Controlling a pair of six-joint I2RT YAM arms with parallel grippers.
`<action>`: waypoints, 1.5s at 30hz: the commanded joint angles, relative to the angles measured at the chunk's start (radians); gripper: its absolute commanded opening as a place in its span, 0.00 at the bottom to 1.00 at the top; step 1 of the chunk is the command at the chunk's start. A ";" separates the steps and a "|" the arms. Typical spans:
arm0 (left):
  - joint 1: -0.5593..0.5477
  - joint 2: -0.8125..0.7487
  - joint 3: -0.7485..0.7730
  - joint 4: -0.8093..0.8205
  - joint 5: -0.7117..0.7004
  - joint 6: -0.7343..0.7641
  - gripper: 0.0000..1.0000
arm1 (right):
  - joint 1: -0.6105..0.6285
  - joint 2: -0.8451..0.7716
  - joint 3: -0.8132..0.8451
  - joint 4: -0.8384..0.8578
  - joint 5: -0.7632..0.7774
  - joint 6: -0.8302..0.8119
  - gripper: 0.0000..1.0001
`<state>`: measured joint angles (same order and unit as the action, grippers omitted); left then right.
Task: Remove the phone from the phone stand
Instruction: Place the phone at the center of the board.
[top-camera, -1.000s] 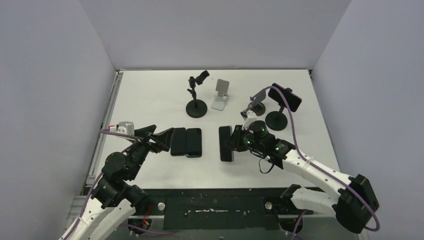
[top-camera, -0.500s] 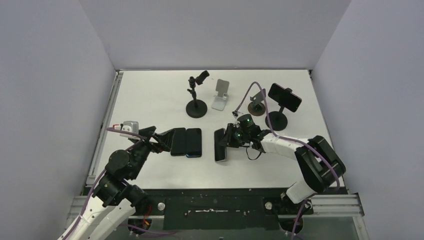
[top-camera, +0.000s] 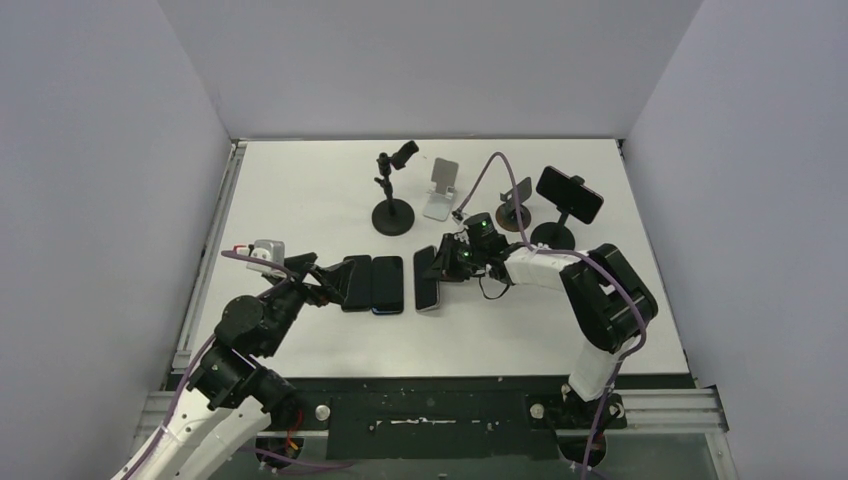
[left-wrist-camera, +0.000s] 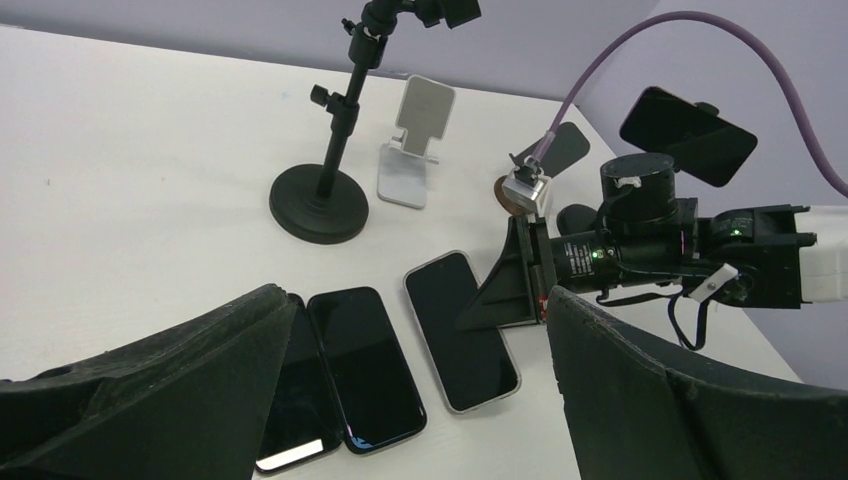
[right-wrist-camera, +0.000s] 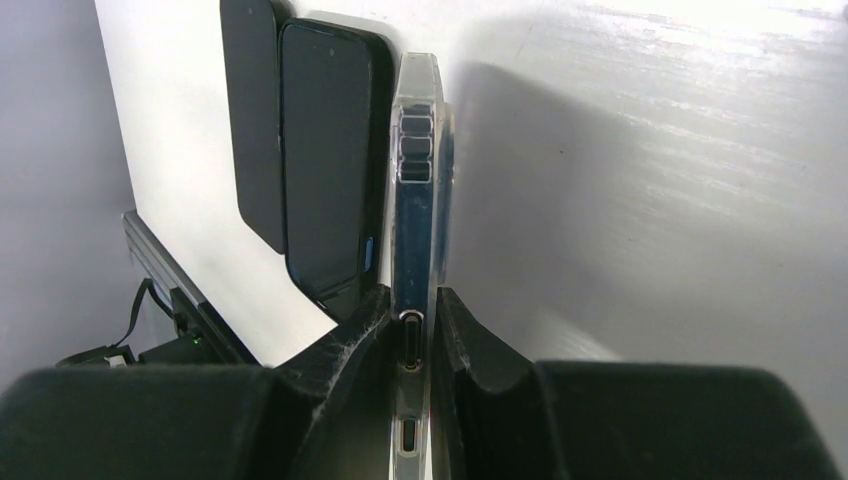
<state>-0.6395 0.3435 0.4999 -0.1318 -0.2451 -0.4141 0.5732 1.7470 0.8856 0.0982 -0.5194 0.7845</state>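
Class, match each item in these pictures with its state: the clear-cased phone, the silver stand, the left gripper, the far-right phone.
1 clear-cased phone
2 silver stand
3 left gripper
4 far-right phone

A jaws wide open, holding nothing
B clamped on a black stand
C held by the right gripper
D empty, near the back

Pairs: 1-C, 2-D, 3-A, 4-B

Gloss against matt, plastic beside glass.
The white tabletop (right-wrist-camera: 650, 150) looks smooth, with a faint brushed sheen. The phone in a clear glossy plastic case (right-wrist-camera: 417, 170) shows a see-through edge. The black flat phone (left-wrist-camera: 368, 365) has a mirror-glossy screen. The black round-based stand (left-wrist-camera: 318, 205) looks matt; the small silver folding stand (left-wrist-camera: 415, 140), smooth and satin.
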 joint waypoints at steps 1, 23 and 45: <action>0.007 0.008 0.019 0.021 0.027 0.011 0.97 | -0.007 0.012 0.055 0.078 -0.028 0.017 0.00; 0.021 0.023 0.012 0.041 0.047 0.017 0.98 | -0.007 0.102 0.081 0.058 0.005 0.046 0.30; 0.027 0.050 0.009 0.052 0.053 0.018 0.97 | -0.030 0.070 0.059 -0.040 0.117 -0.027 0.47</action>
<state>-0.6197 0.3885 0.4999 -0.1238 -0.2050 -0.4099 0.5495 1.8454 0.9371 0.1177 -0.4915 0.8078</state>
